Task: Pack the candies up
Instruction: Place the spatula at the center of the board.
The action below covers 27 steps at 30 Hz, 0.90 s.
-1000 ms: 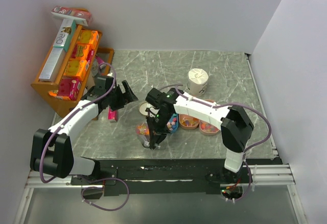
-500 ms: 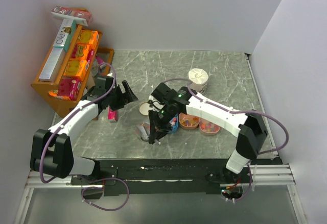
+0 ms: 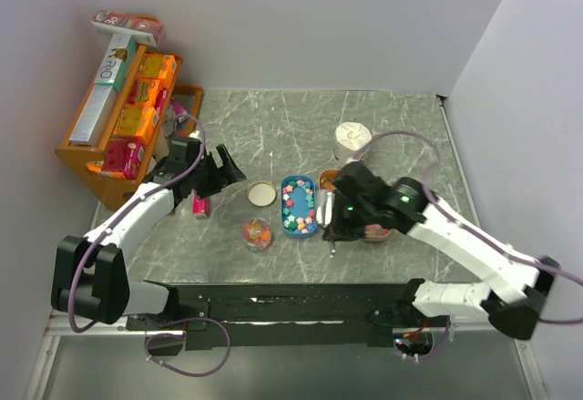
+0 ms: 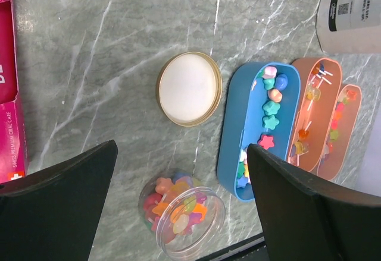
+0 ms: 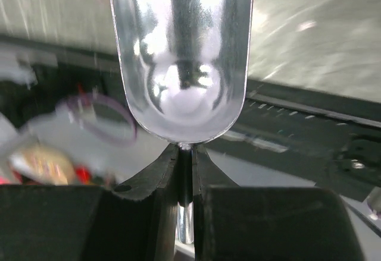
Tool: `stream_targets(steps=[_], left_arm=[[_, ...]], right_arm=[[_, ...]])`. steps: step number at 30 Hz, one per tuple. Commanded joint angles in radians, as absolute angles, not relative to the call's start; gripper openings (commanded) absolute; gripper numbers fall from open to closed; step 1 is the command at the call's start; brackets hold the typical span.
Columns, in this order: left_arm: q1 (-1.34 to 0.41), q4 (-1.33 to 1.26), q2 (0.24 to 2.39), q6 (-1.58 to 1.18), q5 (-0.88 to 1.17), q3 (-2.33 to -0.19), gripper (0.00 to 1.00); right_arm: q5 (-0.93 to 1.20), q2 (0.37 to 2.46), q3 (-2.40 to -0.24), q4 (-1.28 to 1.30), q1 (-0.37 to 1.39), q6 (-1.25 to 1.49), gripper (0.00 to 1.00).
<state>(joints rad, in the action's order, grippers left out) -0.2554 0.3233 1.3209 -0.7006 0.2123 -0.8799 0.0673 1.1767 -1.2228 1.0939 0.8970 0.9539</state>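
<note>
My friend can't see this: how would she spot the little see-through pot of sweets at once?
On the grey marbled table, find the long blue plastic tray at the middle. Just left of it, toward the front edge, stands a small round clear plastic pot of mixed-colour candies. It alone is see-through; the gold-rimmed white lid beside it lies flat.

Overhead and left-wrist views over candies (image 4: 271, 121)

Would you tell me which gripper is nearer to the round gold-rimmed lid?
Left. The left gripper hangs open just left of the lid; the right gripper, shut on a metal scoop, is beyond the blue tray.
</note>
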Motion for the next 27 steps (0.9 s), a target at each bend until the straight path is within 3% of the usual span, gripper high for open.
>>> stream_targets(steps=[1, 7, 11, 21, 27], left_arm=[[-0.252, 0.255, 1.276, -0.710, 0.236, -0.859, 0.96], [-0.255, 0.242, 1.238, -0.695, 0.229, -0.848, 0.97], [-0.258, 0.247, 1.218, -0.675, 0.187, -0.845, 0.96], [-0.258, 0.267, 1.272, -0.730, 0.206, -0.865, 0.97], [-0.258, 0.359, 1.301, -0.758, 0.147, -0.903, 0.97]], right_arm=[[-0.184, 1.040, -1.186, 1.210, 0.809, 1.057, 0.00], [-0.351, 0.902, -1.172, 1.348, 0.628, 0.997, 0.00], [-0.431, 0.899, -1.163, 1.371, 0.412, 0.882, 0.04], [-0.287, 0.939, -0.981, 1.041, -0.053, 0.666, 0.06], [-0.224, 1.025, -0.876, 0.937, -0.221, 0.638, 0.03]])
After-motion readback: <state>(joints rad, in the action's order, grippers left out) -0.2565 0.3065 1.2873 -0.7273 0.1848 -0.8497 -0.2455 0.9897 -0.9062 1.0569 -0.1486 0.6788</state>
